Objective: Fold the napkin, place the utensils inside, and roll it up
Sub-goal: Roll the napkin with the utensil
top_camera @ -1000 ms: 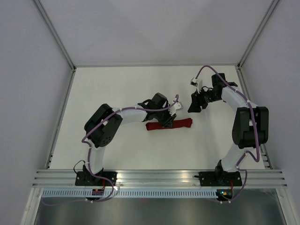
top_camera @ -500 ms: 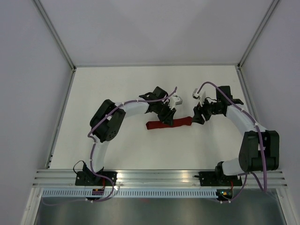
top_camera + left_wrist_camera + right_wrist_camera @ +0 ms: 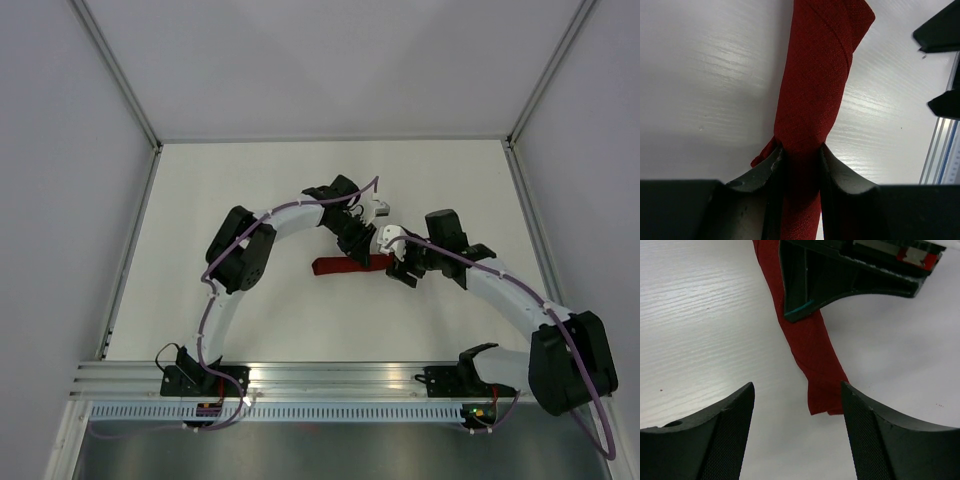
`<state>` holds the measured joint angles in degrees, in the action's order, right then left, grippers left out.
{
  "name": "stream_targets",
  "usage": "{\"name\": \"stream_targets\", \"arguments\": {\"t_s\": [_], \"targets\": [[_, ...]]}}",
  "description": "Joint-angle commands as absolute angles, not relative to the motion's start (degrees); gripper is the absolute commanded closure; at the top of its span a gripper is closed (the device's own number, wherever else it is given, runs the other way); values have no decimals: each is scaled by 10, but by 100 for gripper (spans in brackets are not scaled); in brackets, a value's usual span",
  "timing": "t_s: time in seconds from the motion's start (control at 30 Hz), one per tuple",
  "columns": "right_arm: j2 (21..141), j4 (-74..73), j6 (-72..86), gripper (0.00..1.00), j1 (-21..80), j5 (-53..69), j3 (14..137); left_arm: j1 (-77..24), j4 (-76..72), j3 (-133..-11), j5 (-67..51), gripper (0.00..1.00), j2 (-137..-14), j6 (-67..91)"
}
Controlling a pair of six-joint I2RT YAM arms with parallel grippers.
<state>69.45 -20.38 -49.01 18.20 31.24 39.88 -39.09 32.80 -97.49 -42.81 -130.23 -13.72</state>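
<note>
The napkin [image 3: 328,266] is a dark red, tight roll lying left to right on the white table, and it shows lengthwise in the left wrist view [image 3: 815,90]. My left gripper [image 3: 360,251] comes down on the roll's middle, its two fingers pinching the cloth from both sides [image 3: 800,160]. My right gripper [image 3: 399,268] hovers at the roll's right end. Its jaws are wide open, with the napkin's loose end [image 3: 815,360] lying between them and untouched [image 3: 797,405]. The utensils are hidden.
The left gripper's black body [image 3: 850,265] sits close ahead of the right fingers. The right fingers [image 3: 940,35] show at the edge of the left wrist view. An aluminium rail [image 3: 340,375] runs along the near table edge. Walls enclose the white table [image 3: 220,200].
My right arm has swung down and left from the back right to the napkin's right end, its jaws widening. The left gripper has stayed clamped on the roll while its arm shifted.
</note>
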Motion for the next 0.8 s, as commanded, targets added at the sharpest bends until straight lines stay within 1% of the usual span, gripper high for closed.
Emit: {"name": "stream_targets", "arguments": {"t_s": [0.0,0.23,0.57,0.77], "targets": [[719,-145,-514,25,214,269,393,-394,425,-987,-435,69,-1350,-170],[793,-106,-528,24,264,212,401,-392,450,-994,-457,69,-1363,-182],[831,-104,-516,25,323,191,427,-388,487,-1027,-478,68,-1386,-194],[873,-112,-497,25,357,171,448,-388,492,-1037,-491,64,-1391,-191]]}}
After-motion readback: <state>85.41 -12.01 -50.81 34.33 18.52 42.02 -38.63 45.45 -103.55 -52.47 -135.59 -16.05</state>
